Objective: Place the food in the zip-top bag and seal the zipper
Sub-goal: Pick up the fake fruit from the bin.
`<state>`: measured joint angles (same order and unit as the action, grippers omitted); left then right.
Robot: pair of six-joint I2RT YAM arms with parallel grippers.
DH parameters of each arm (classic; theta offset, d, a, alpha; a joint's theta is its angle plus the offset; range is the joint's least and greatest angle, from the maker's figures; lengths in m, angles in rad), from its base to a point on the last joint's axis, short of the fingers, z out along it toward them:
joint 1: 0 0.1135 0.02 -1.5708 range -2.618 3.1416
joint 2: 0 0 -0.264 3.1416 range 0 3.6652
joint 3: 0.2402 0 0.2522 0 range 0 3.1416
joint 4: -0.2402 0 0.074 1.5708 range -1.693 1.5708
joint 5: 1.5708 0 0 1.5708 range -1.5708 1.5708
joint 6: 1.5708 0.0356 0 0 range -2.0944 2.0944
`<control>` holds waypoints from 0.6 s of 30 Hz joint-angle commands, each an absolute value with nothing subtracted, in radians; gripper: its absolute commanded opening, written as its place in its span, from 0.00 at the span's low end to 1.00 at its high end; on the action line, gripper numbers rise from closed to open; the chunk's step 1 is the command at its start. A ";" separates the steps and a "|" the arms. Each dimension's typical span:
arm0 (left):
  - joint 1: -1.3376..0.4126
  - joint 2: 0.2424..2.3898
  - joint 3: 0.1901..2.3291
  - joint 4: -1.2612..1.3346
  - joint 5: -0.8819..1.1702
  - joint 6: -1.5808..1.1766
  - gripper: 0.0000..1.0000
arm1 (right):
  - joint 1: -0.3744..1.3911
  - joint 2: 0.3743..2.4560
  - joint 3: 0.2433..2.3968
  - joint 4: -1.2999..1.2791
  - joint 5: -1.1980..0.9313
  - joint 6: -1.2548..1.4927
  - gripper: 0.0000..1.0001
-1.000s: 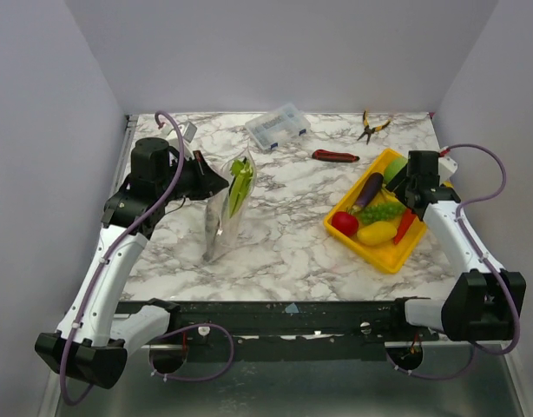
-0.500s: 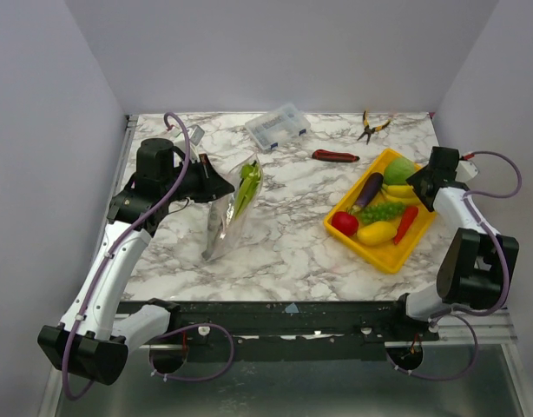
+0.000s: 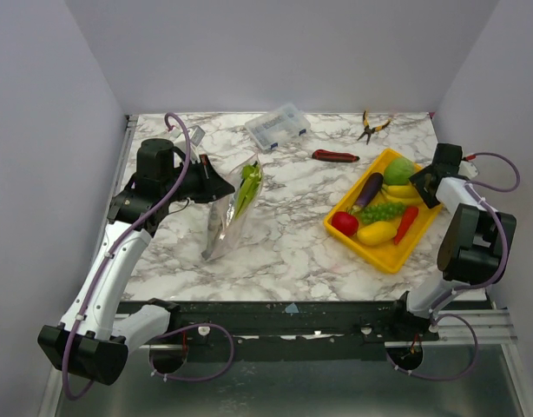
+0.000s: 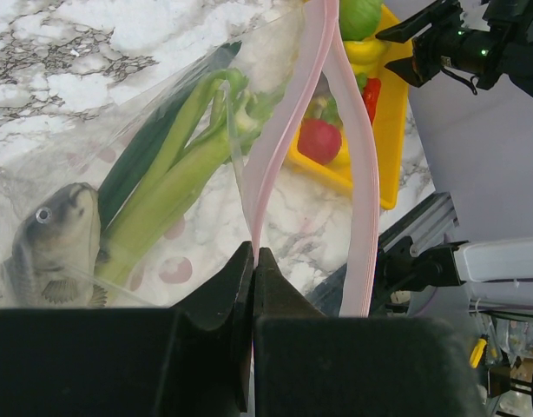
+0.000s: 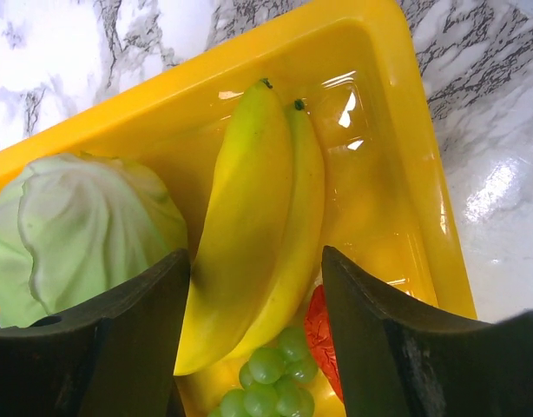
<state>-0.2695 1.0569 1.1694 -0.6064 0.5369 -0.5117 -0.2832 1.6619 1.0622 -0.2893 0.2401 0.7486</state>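
As left jaws pinch zipper (image 4: 279, 130), bananas (image 5: 249, 226) lie between right jaws.

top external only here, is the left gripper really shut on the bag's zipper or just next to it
Observer: Shut on it. In the left wrist view the left gripper pinches one side of the zipper. The other side bows away, so the zip-top bag is open.
Operator: whats in there besides the green thing
Observer: Beside the celery, a grey fish shows through the plastic.
Operator: and the right gripper, got anything
Observer: No. The right gripper is open, with its fingers either side of the bananas in the yellow tray, not closed on them.
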 commanded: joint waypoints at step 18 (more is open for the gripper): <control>-0.268 1.048 1.157 -0.586 0.568 -0.492 0.00 | -0.293 1.634 1.087 -0.312 0.154 0.704 0.32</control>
